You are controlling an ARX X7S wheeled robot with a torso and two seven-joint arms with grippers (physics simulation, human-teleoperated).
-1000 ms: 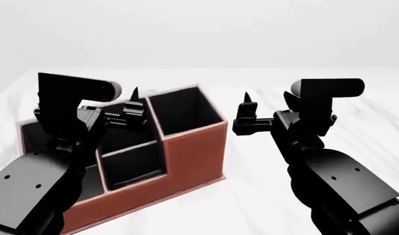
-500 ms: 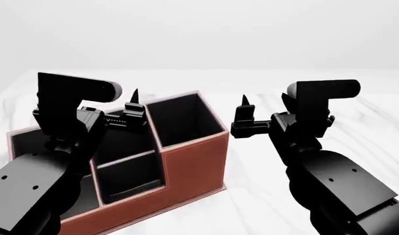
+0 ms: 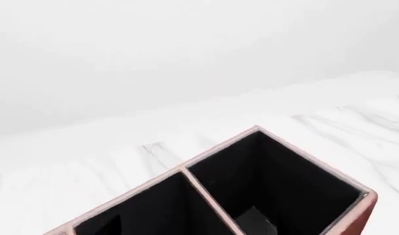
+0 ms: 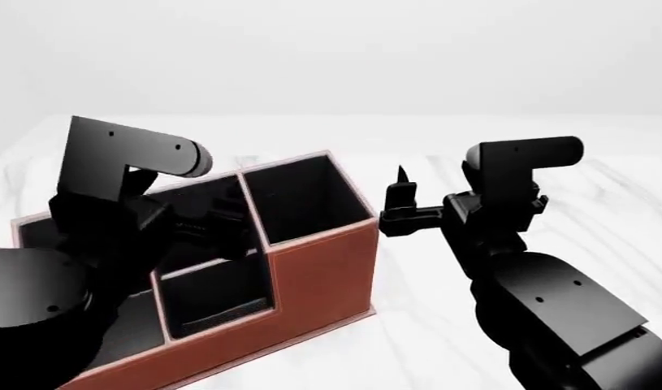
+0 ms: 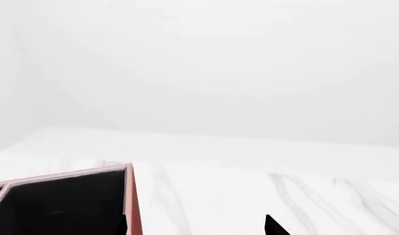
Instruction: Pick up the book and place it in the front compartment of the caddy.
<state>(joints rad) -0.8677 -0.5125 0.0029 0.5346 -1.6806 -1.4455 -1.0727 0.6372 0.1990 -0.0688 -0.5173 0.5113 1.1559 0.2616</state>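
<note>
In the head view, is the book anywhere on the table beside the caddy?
No: only bare white marble shows around the caddy, and no book is visible.

From my seat, the reddish-brown rectangular caddy [image 4: 320, 260] reads as leather-look material with a smooth, faintly satin outer skin and a paler stitched-looking edge along its rim; its black lining [image 3: 284, 181] looks matt and flat, swallowing light. The white tabletop [image 4: 612, 211] I take for polished marble, smooth with thin grey veins. Both black robot arms, such as the right one [image 4: 547, 301], look like smooth hard plastic with a dull sheen.
</note>
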